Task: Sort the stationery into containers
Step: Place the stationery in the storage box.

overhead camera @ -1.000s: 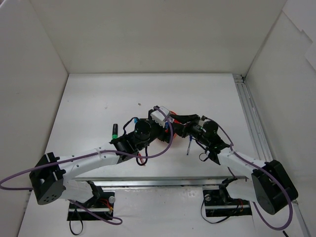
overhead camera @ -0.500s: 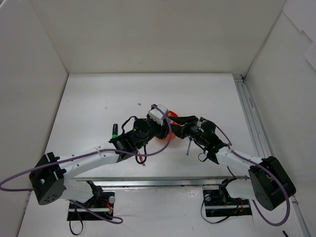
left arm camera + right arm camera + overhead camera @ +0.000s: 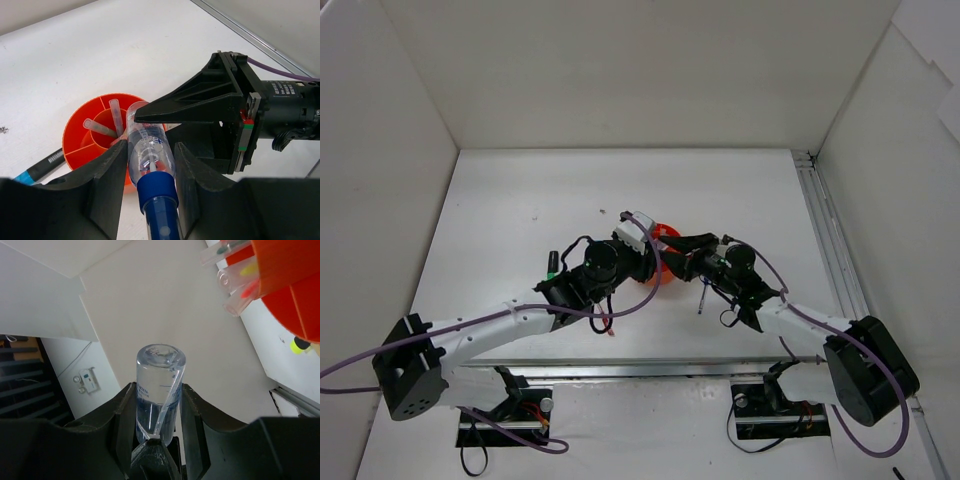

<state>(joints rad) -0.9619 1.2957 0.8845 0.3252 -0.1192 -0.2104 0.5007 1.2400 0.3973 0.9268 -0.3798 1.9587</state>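
A green-capped highlighter (image 3: 550,263) is lying on the tabletop (image 3: 510,190), a little toward the left edge from the middle. The left claw (image 3: 150,150) is reaching in from the near left corner and gripping a marker (image 3: 149,131). Its fingers are pressing on both sides of the clear barrel. The blue cap is pointing back at the wrist camera and the clear end is pointing toward the far right corner.

An orange tub (image 3: 72,150) is sitting about the middle of the tabletop. A blue-capped highlighter (image 3: 42,169) is lying on its left, with the black body reaching the tub's wall. Clear pens (image 3: 116,117) are leaning in the tub's centre ring. The marker is being held at the right side of the tub. Whether it is hanging over the rim cannot be told.

The right claw (image 3: 157,390) is coming in from the near right corner, turned on its side so that one finger is sitting above the other. It is holding the clear end of the same marker, with both fingers pressing against the barrel. A thin dark pen (image 3: 701,298) is showing just toward the near edge from the right claw.
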